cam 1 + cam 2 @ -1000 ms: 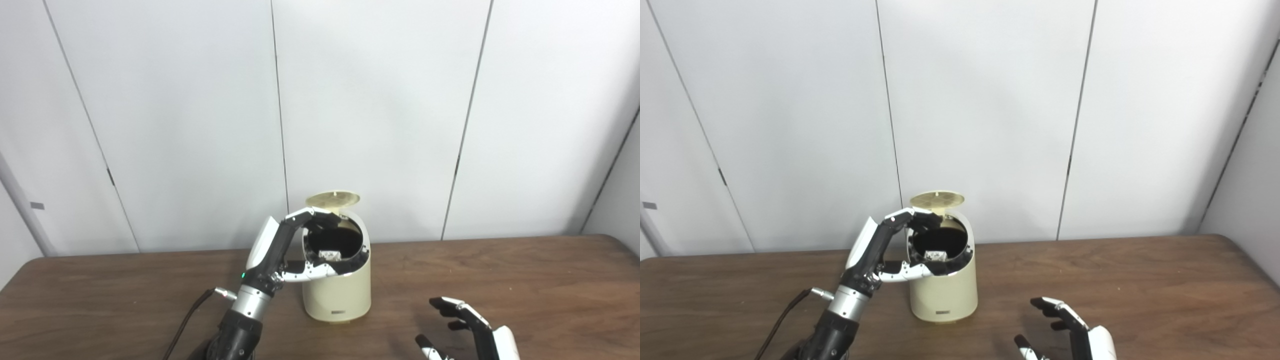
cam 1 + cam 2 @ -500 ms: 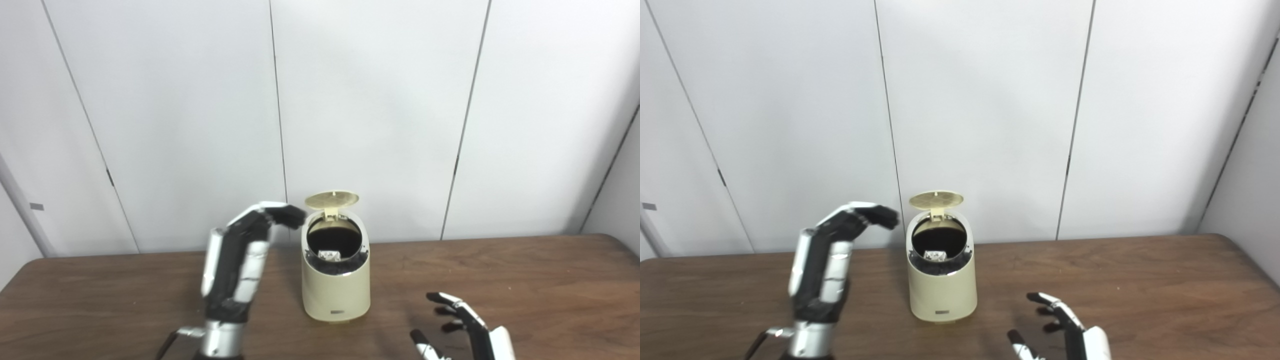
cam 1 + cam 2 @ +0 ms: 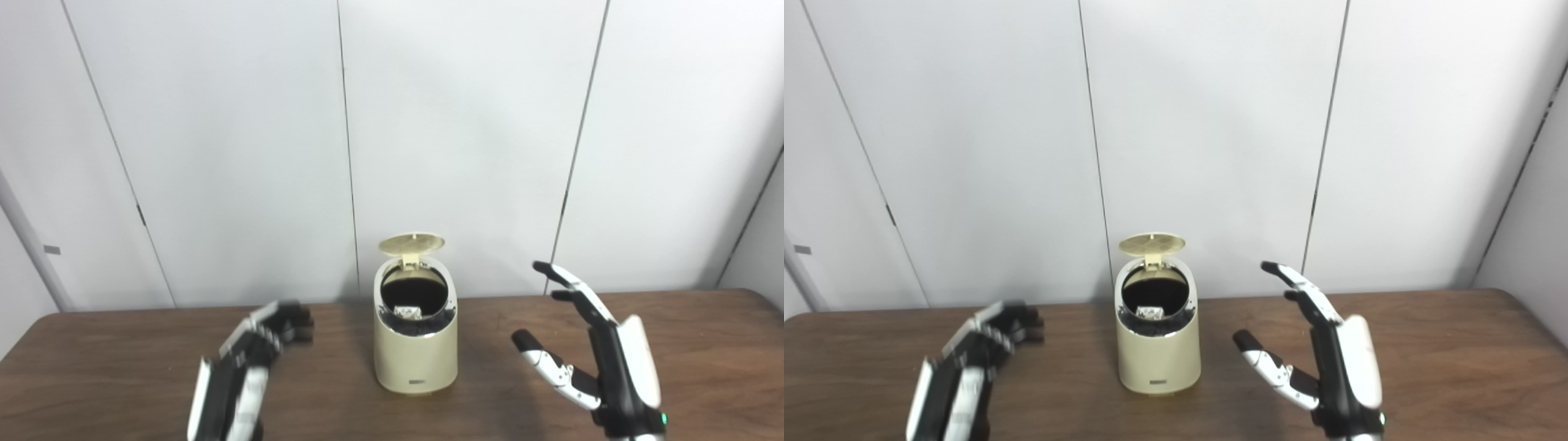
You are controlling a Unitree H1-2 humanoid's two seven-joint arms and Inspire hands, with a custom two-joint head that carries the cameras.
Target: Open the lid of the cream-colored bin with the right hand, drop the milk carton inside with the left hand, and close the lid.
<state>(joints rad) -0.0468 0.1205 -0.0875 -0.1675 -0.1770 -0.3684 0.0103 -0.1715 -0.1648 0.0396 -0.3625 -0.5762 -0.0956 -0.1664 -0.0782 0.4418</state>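
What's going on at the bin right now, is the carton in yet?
Yes. The milk carton lies inside the cream-colored bin, whose lid stands open. The left hand is down by the table, empty and clear of the bin. The right hand is raised beside the bin, open, touching nothing. Closing the lid is what remains.

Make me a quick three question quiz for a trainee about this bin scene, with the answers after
1. True or false: the lid of the cream-colored bin is closed.
2. Which hand is raised beside the bin with its fingers spread: A) left hand B) right hand?
3. Fill in: a pale object, apparently the milk carton, sits ____ the bin.

Key:
1. False, the lid stands open.
2. B; the left hand is low over the table, blurred.
3. Inside.
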